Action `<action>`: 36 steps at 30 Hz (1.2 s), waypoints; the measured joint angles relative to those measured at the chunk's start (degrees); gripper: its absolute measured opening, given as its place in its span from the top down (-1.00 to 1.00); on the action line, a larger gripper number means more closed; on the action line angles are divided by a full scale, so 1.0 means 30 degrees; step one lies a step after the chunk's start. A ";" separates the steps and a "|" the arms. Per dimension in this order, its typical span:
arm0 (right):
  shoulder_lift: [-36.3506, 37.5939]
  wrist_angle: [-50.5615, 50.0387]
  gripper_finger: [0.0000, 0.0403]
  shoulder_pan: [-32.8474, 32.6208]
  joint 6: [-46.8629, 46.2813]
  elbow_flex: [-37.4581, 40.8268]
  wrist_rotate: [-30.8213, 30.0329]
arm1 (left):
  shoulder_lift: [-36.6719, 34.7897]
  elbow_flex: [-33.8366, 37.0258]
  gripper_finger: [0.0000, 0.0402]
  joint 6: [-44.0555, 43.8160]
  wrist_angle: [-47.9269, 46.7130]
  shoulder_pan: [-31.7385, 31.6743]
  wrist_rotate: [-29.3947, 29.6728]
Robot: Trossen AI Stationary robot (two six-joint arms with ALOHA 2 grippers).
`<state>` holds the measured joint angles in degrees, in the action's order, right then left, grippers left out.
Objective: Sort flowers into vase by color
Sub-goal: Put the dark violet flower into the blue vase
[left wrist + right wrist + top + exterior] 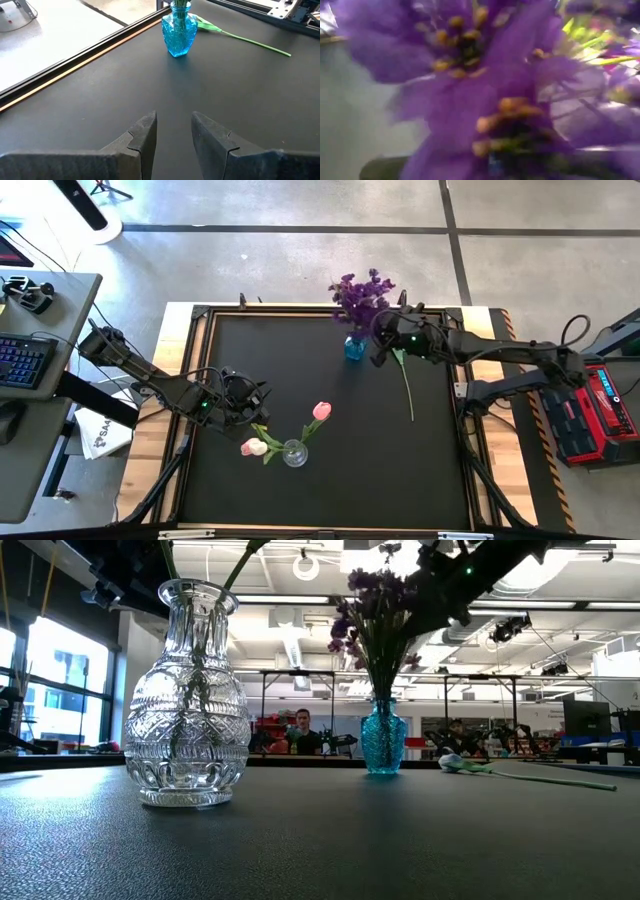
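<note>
A clear cut-glass vase (295, 452) (188, 700) stands near the table's near edge with two pink tulips (321, 411) (253, 447) in it. A small blue vase (354, 348) (384, 737) (179, 31) at the far side holds the purple sprigs (362, 293) (375, 615). A white tulip (407, 385) (455, 762) (240, 39) lies flat on the mat to the right of the blue vase, bloom toward it. My left gripper (246, 398) (174, 135) hovers open left of the clear vase, touching nothing. My right gripper (384, 337) sits beside the purple blooms (485, 90), which fill its wrist view.
A raised metal frame and wooden border (190, 360) ring the black mat. A side table with a keyboard (22, 360) is to the left and a red device (600, 405) to the right. People sit in the room behind (302, 732). Bare mat lies between the two vases.
</note>
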<state>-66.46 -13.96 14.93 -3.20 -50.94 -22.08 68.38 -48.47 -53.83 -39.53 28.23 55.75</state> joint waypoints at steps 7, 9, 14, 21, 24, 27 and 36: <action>-0.1643 0.0555 0.98 0.0010 0.0187 0.0000 0.0018 | 0.0000 0.0000 0.45 0.0005 -0.0002 0.0000 0.0000; -0.2001 0.0822 0.99 0.0010 0.0321 0.0000 0.0021 | 0.0000 0.0000 0.45 0.0004 0.0000 0.0000 0.0000; -0.1851 0.0836 0.91 0.0003 0.0553 0.0000 0.0057 | 0.0000 0.0000 0.45 0.0006 -0.0007 0.0000 0.0000; -0.0271 0.0148 0.41 0.0003 0.0700 0.0000 0.0443 | 0.0000 0.0000 0.45 0.0004 0.0007 0.0000 -0.0007; 0.0934 -0.1187 0.16 0.0003 0.0677 0.0000 0.0728 | 0.0000 0.0000 0.45 0.0004 0.0005 0.0000 -0.0007; 0.2331 -0.3018 -0.01 0.0003 0.0275 0.0000 0.1277 | 0.0000 0.0000 0.45 0.0004 0.0000 0.0000 -0.0007; 0.4657 -0.1488 0.00 -0.2217 0.1006 0.0262 0.2388 | 0.0000 0.0000 0.45 0.0004 0.0045 -0.0029 0.0258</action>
<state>-52.49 -18.42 8.28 -0.18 -50.15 -14.92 68.38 -48.47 -53.82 -39.39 28.14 56.52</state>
